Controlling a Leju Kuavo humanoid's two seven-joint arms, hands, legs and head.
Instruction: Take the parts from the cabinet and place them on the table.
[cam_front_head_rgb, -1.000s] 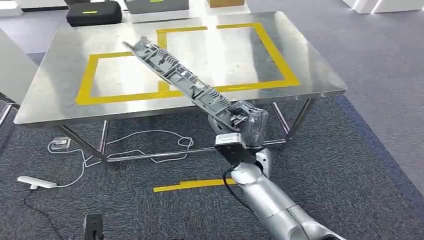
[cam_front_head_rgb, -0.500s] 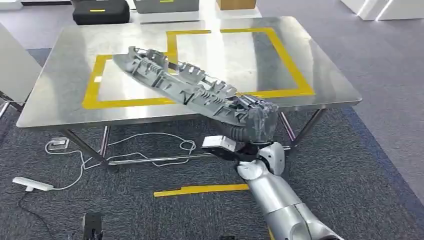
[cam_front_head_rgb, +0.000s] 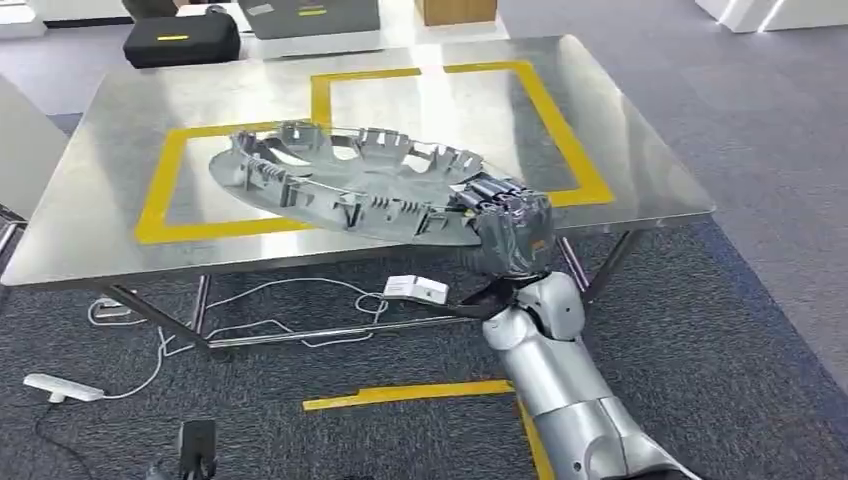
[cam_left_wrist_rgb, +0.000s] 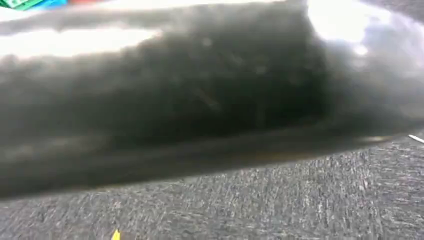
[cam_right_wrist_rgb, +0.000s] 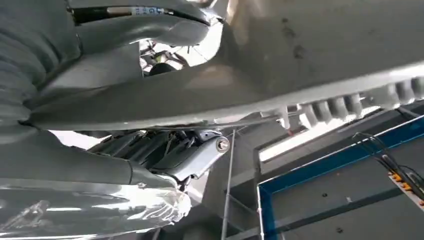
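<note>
A long grey plastic part (cam_front_head_rgb: 350, 185), ribbed and studded with clips along its upper face, is hanging level over the near edge of a steel table (cam_front_head_rgb: 120, 110), gripped at one end by the robot's right hand (cam_front_head_rgb: 505, 225). The part is stretching away from the hand across the yellow taped rectangles (cam_front_head_rgb: 165, 175) marked on the tabletop; whether its far end is touching the surface cannot be told. In the right wrist view the hand's fingers (cam_right_wrist_rgb: 145, 147) are curling under the part's pale underside (cam_right_wrist_rgb: 320, 55) while the thick thumb (cam_right_wrist_rgb: 135, 27) is pressing from the other side, clamping the piece between them. The silver right arm (cam_front_head_rgb: 560, 400) is reaching up from below the hand. Under the table, beyond the hand, white cables (cam_front_head_rgb: 290, 290) are trailing over grey carpet, and a strip of yellow tape (cam_front_head_rgb: 410, 392) is lying on the floor beside the arm. A black case (cam_front_head_rgb: 180, 40) is sitting past the table's far edge. The left hand's state cannot be told: its wrist camera is giving a dark blur above carpet.
</note>
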